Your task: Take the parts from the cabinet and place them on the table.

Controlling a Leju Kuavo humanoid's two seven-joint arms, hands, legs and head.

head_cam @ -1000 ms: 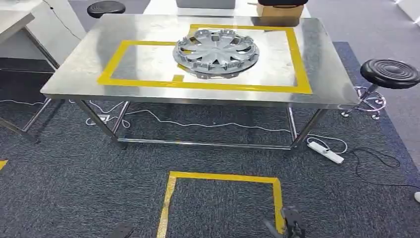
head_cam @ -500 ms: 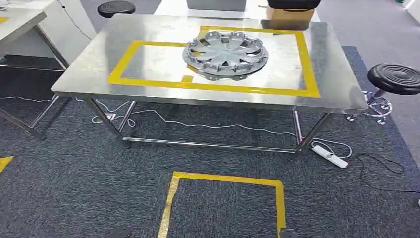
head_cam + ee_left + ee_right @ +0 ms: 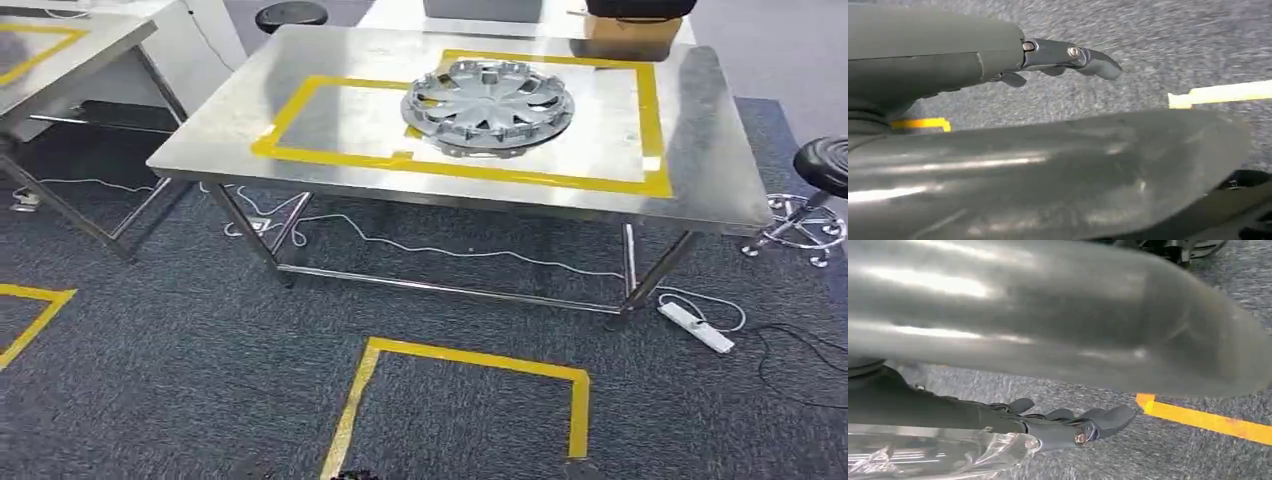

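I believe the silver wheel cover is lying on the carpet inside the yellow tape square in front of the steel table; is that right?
Not quite. The head view shows the silver wheel cover lying on top of the steel table, within the yellow tape outline marked on the tabletop. The yellow tape square on the carpet in front of the table has nothing in it.

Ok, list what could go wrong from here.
1. A white cable and a power strip lie on the carpet under the table; feet stepping close could snag them.
2. One hubcap lies on the table, so another part set on top might slide.
3. A stool near the table's right end could get bumped.
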